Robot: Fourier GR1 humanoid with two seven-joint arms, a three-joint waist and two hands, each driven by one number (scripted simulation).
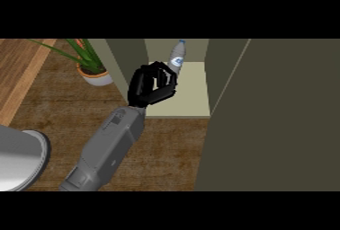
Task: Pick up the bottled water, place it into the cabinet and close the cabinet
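The black hand [153, 84] at the end of the grey forearm [109, 148] is up at the cabinet's [176, 108] open mouth, hanging over the front left part of the pale shelf. Its fingers [166, 76] are curled inward with the thumb folded toward them, a loose fist with the water bottle inside it. From where the arm comes in, low and left of middle, I cannot say for certain which arm it is, though it looks like the left one; no other hand shows.

At the fingertips, up and a little to the right, stands the water bottle [178, 57]. It is a slim clear bottle, upright, with a blue cap and a white label carrying a blue mark. It sits around the middle of the cabinet's shelf, well clear of the rear wall. The hand is gripping it by its lower part.

The cabinet's door [279, 117] is swung open, a big dark olive slab filling the right side of the view.

To the left, on the wooden tabletop [66, 108], is a potted plant [90, 67] with long green leaves in a pale pot. A round grey object [20, 157] sits at the lower left edge.
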